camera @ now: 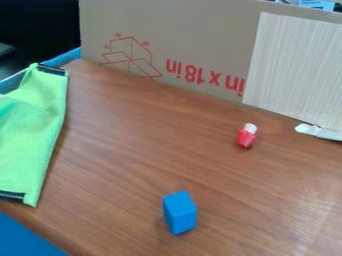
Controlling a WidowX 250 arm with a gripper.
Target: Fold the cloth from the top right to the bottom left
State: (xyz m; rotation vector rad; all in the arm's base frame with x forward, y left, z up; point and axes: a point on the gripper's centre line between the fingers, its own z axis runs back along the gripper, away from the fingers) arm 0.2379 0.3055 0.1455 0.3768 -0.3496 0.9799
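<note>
I see the green cloth (30,135) at the view's left, along the edge of the bench (140,155). Brown wood-grain top. Cardboard panel (187,35) upright at the back, pale streaked board (294,65) against its right part. Blue block (180,212) near front, red-and-white piece (246,137) farther back. Can't tell the gripper's state.
</note>
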